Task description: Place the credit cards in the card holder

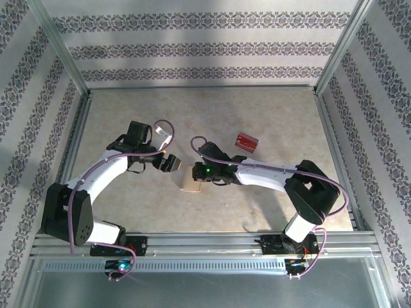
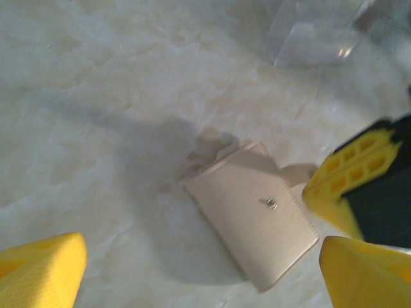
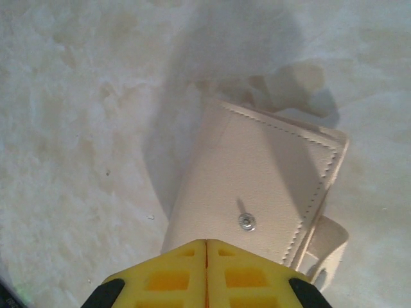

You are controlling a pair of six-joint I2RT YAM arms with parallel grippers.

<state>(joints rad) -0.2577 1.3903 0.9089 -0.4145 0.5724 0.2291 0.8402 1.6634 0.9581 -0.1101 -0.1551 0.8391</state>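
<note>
The card holder (image 3: 257, 186) is lying closed on the desk (image 1: 128, 115), snap side up, with its small tab sticking out at one end. It is sitting between the two arms. The left gripper (image 2: 202, 263) is hovering over it with its jaws spread wide, holding nothing. The right gripper (image 3: 205, 273) is pinched fully shut on nothing, and its tips are in the air a little above the holder. The red credit cards (image 1: 246, 142) are lying well apart from the holder, further back on the right arm's side, not yet picked up.

The work appears to be at the opening stage. Next, one gripper probably needs to steady the holder while the other is lifting its flap, before any card is fetched.
</note>
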